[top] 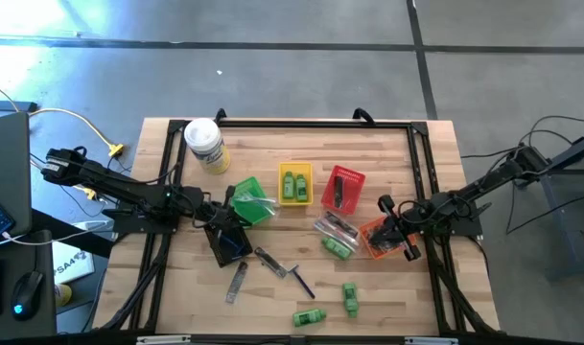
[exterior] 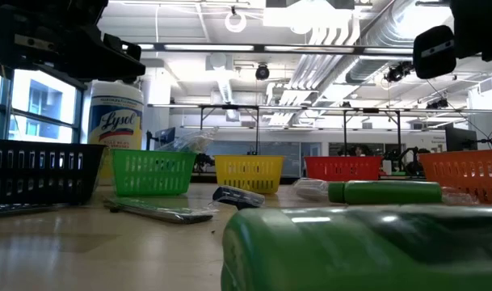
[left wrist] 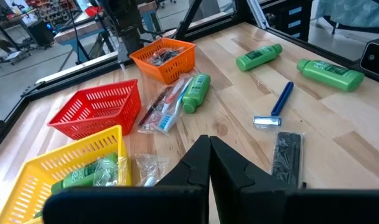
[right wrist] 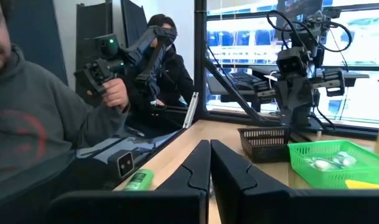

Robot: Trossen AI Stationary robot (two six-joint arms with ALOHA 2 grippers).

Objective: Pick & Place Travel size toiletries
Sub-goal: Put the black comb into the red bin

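1. At 9 o'clock on the bench (top: 407, 153), the left end effector (left wrist: 209, 155) hangs over the black basket (top: 226, 241) with its fingers pressed together and nothing between them. We judge this a parked or post-release posture.
2. At bench centre, the green basket (top: 250, 204), yellow basket (top: 294, 183) and red basket (top: 342, 188) sit in a row; the yellow one holds green mini bottles (top: 293, 184), which suggests sorting by type.
3. Toward 6 o'clock, loose toiletries lie unsorted: a comb (top: 237, 281), a blue razor (top: 298, 279) and two green bottles (top: 350, 298).
4. At 3 o'clock, the right end effector (top: 404, 230) sits above the orange basket (top: 379, 238), fingers closed and empty; a packaged toothbrush (top: 334, 228) and a green bottle (top: 337, 247) lie just beside that basket.
5. A person shows beyond the bench in the right wrist view.
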